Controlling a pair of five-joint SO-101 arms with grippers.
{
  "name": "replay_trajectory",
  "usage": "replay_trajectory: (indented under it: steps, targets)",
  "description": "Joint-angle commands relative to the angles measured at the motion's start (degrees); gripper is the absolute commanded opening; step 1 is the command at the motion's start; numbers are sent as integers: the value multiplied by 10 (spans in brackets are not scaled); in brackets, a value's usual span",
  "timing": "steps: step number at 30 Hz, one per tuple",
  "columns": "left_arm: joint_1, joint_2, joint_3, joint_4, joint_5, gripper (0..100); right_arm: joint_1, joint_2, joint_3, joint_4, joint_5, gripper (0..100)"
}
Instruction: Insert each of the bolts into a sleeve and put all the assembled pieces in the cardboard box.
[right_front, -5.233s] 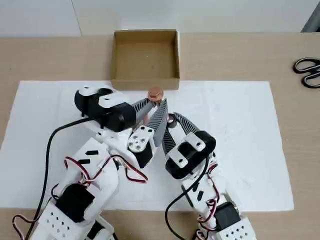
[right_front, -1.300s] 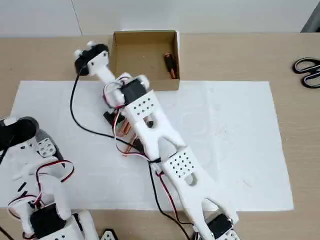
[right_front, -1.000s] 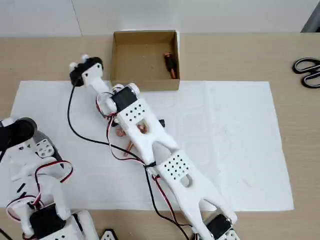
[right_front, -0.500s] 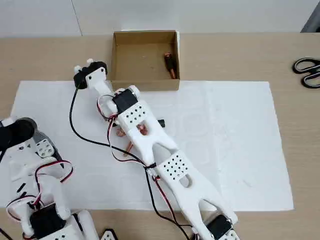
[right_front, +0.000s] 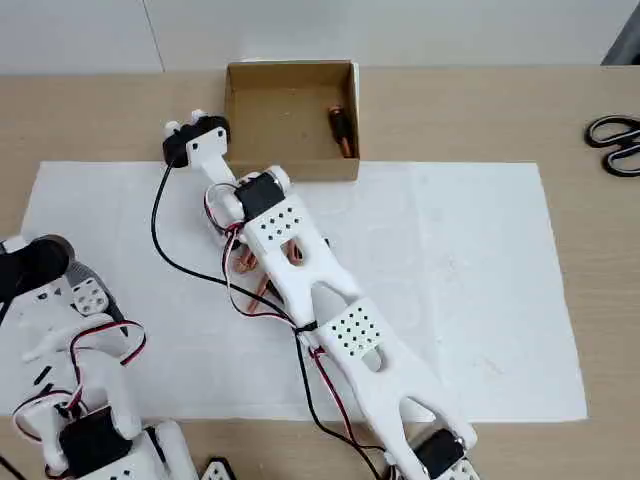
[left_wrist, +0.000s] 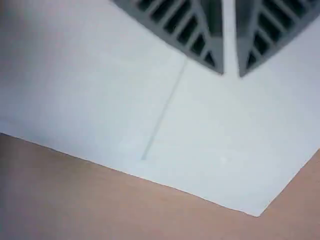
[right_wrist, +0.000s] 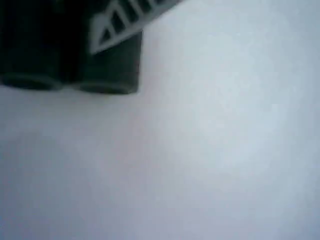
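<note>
The cardboard box (right_front: 238, 118) stands at the back of the table with one assembled copper-and-black piece (right_front: 341, 130) lying by its right wall. My right arm (right_front: 300, 260) stretches from the front right across the white paper to a spot just left of the box. Copper bolts (right_front: 246, 262) lie partly hidden under it. In the right wrist view, part of my right gripper (right_wrist: 125, 30) hangs low over the paper, right over two black sleeves (right_wrist: 35, 50). My left gripper (left_wrist: 230, 50) is drawn back at the front left, shut and empty above the paper's corner.
The white paper sheet (right_front: 460, 270) covers most of the wooden table, and its right half is bare. Black scissors (right_front: 618, 143) lie at the far right edge. The right arm's black cable (right_front: 165, 245) loops over the paper's left part.
Five seconds ago both grippers met mid-table on a copper piece; an assembled piece now lies in the box and the left arm has withdrawn. Over the last half second the right wrist swung slightly right.
</note>
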Motion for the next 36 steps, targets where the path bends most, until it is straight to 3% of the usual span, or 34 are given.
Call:
replay_trajectory:
  steps: [1, 9, 17, 30, 36]
  targets:
    - [-2, -6, -22, 3, 2, 6, 3, 13, 8, 7, -5, 215]
    - [-2, -6, -22, 3, 2, 6, 1, 28, 5, 7, -5, 203]
    - [-3, -6, -22, 3, 2, 6, 8, 29, 5, 29, -3, 35]
    - [-1, -6, -22, 3, 2, 6, 9, 26, 1, 28, -3, 0]
    - [28, -5, -25, 4, 4, 6, 5, -57, -5, 31, -4, 2]
